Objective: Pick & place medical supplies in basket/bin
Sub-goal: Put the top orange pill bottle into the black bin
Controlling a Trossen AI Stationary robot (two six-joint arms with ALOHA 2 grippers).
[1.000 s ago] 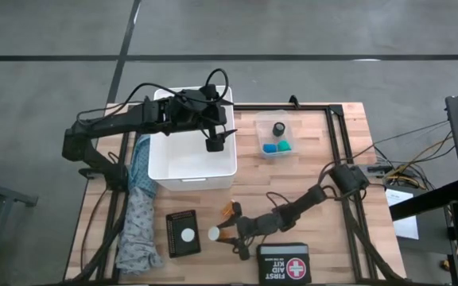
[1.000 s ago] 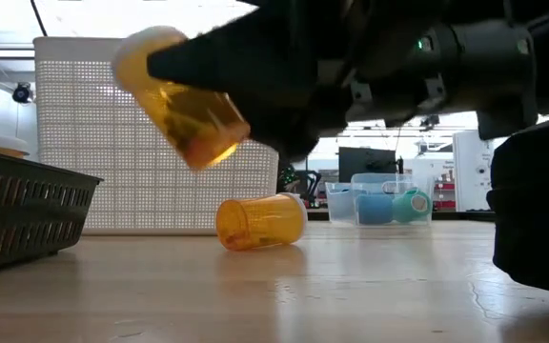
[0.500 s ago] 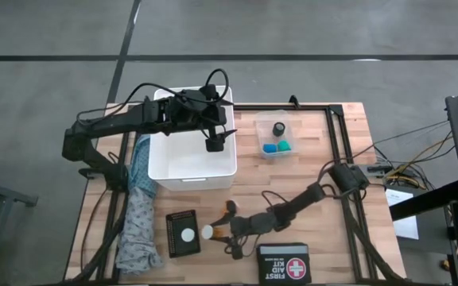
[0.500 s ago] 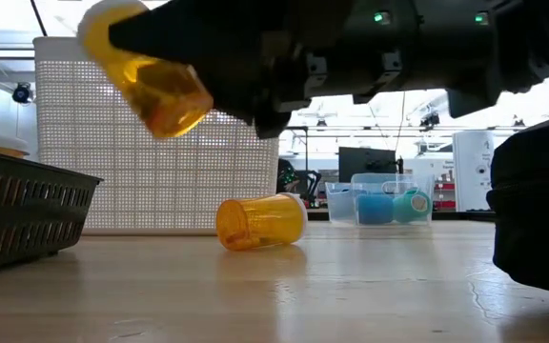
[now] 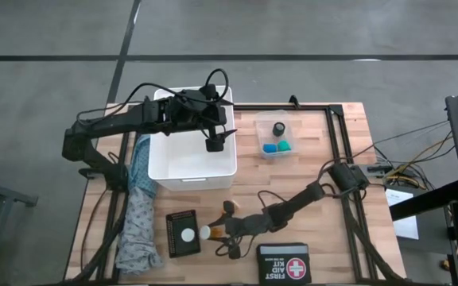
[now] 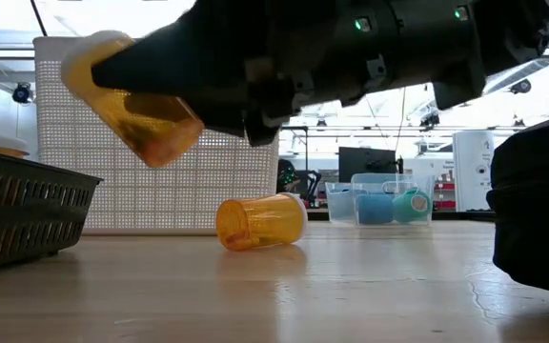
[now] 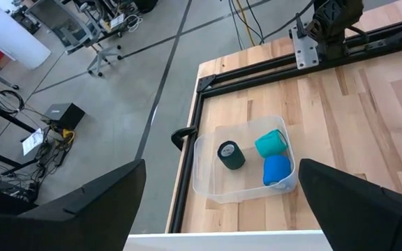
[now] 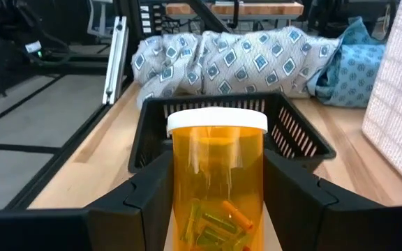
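Right claw (image 5: 213, 233) holds pill bottle (image 5: 206, 232) beside black tray (image 5: 182, 233); left claw (image 5: 214, 145) over white basket (image 5: 191, 179).

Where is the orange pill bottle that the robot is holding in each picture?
High view: the held pill bottle is near the table's front edge, beside the small black basket.
Low view: upper left, lifted off the table.
Left wrist view: not in it.
Right wrist view: centre, between the right gripper's jaws.
Shared landmark: the small black basket.

Held pill bottle (image 5: 206, 232) between black tray (image 5: 183, 233) and fallen bottle (image 5: 229, 208).
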